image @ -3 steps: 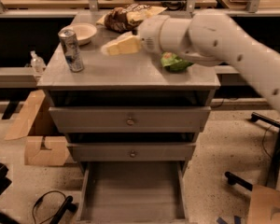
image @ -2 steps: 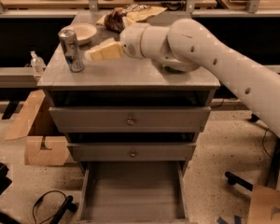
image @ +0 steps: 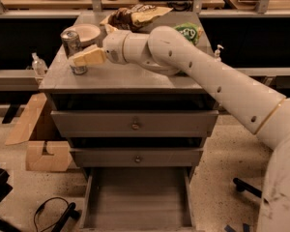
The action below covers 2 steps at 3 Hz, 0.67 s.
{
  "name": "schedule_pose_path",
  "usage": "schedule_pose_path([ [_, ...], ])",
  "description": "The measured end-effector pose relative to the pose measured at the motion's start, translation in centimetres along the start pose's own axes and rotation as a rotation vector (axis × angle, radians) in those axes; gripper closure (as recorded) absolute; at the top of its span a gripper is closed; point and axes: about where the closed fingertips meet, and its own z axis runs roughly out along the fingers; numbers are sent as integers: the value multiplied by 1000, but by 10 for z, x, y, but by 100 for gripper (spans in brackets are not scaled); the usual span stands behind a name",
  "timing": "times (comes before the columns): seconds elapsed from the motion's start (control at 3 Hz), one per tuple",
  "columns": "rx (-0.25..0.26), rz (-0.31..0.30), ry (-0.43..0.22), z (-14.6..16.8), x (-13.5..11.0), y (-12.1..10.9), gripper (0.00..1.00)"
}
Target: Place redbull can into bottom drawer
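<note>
Redbull can, slim silver-and-blue metal, is stood upright at left on the grey table. Tan pincer is seen at its right side; grip cannot be told. Grey bottom drawer is seen open.

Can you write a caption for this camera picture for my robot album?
Robot's gripper at the can on the cabinet top, bottom drawer open below.

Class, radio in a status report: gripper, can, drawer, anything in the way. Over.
Gripper at redbull can, cabinet top left. Can upright on top. Bottom drawer open; bowl just behind can.
</note>
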Motion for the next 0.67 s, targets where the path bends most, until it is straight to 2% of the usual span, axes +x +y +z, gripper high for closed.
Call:
schedule_pose_path([
  [0.33,-38,1,-9,27,2,2,0],
  [0.67,-75,-5,-30,55,-5,7,27],
])
